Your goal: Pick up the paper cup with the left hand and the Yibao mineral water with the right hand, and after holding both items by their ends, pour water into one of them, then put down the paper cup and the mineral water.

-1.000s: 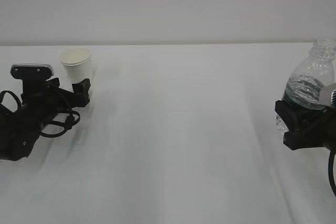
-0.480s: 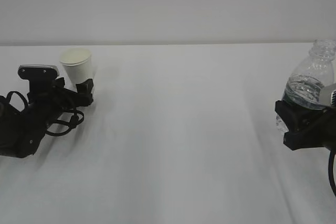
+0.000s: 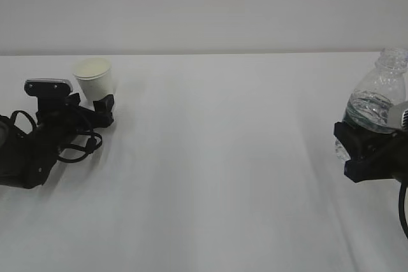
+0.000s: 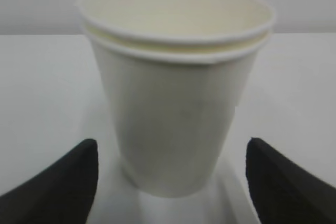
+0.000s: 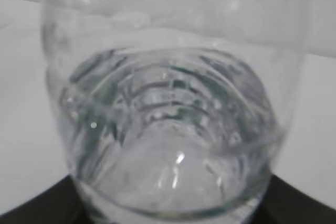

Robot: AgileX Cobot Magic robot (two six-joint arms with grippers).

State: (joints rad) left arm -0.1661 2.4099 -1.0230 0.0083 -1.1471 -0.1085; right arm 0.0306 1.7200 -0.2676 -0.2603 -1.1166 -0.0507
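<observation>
Plain white tabletop (image 3: 217, 157), grey wall (image 3: 204, 4) behind. My left tool (image 3: 95, 107) spread wide, paper cup (image 3: 94, 79) between fingers. Right tool (image 3: 357, 151) clamping Yibao mineral water (image 3: 377, 103).

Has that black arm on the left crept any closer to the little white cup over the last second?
Yes. The left hand has slid rightward and slightly away along the table, while the paper cup stayed put; its open fingers now flank the cup's base.

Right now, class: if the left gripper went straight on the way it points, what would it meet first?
The paper cup. It stands upright directly ahead of the left gripper, between its open fingers, apparently untouched. How much gap remains is hard to judge.
</observation>
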